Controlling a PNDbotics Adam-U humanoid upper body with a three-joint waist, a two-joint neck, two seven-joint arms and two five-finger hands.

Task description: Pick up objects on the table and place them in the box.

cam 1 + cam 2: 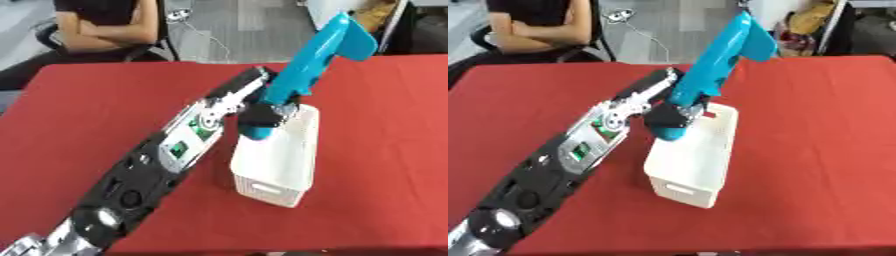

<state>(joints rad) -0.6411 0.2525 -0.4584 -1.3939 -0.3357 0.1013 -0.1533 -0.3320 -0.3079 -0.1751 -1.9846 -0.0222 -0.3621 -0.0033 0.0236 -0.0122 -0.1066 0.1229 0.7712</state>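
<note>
— What is the left hand (261, 114) doing?

— Its fingers are curling round the lower end of a long blue tool (317, 60), which is slanting up and away from them.

— And the box?

— The white box (273, 170) is sitting on the red table (385, 150), directly under the fingers; the tool's bottom tip is hanging above it.

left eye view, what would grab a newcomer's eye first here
A long bright blue object slants up over the red table, its lower end above the white box in the middle. The left hand grips it there, its black-and-silver arm stretching in from the lower left.
</note>
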